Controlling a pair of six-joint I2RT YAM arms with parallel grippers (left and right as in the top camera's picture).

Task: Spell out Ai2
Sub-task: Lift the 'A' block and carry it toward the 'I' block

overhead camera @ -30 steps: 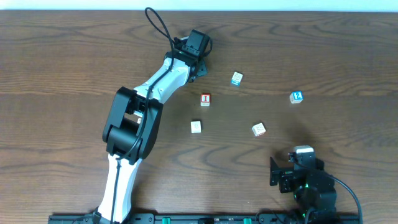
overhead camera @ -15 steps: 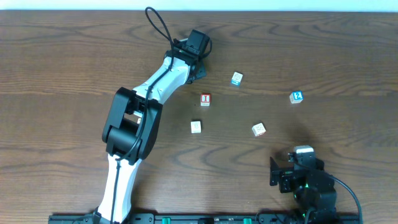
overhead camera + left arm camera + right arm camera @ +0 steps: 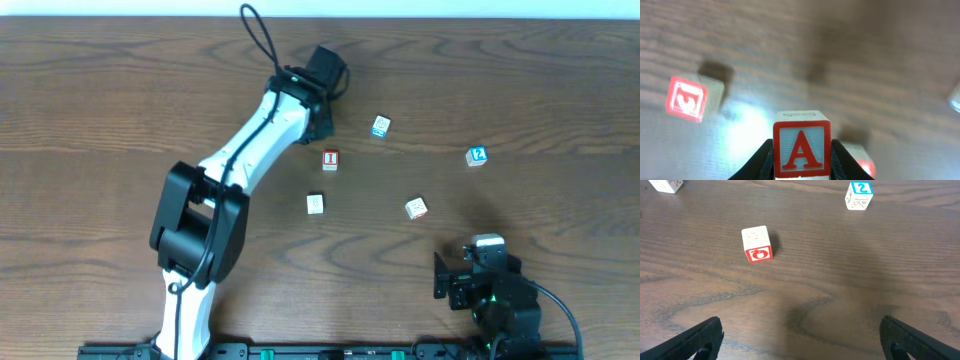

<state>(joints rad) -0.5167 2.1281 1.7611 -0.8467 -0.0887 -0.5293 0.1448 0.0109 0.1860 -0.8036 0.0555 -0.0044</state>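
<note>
My left gripper [image 3: 801, 161] is shut on a block with a red letter A on a white face [image 3: 801, 149] and holds it above the table. In the overhead view the left gripper [image 3: 320, 118] is at the back middle, and the A block is hidden under it. A red-faced block [image 3: 330, 159] lies just in front of it. The blue "2" block [image 3: 477, 155] lies to the right and also shows in the right wrist view [image 3: 860, 194]. My right gripper [image 3: 800, 340] is open and empty at the front right [image 3: 478, 272].
A blue-faced block [image 3: 381, 126] lies right of the left gripper. A white block [image 3: 315, 204] and a block with a red picture [image 3: 416, 208] lie mid-table; the latter shows in the right wrist view [image 3: 757, 243]. A blurred red block [image 3: 687, 97] lies to the right of the held block.
The left arm's elbow has swung left and toward the front. Its wrist has shifted slightly toward the front, still holding the A block. The right arm and the loose blocks have not moved.
</note>
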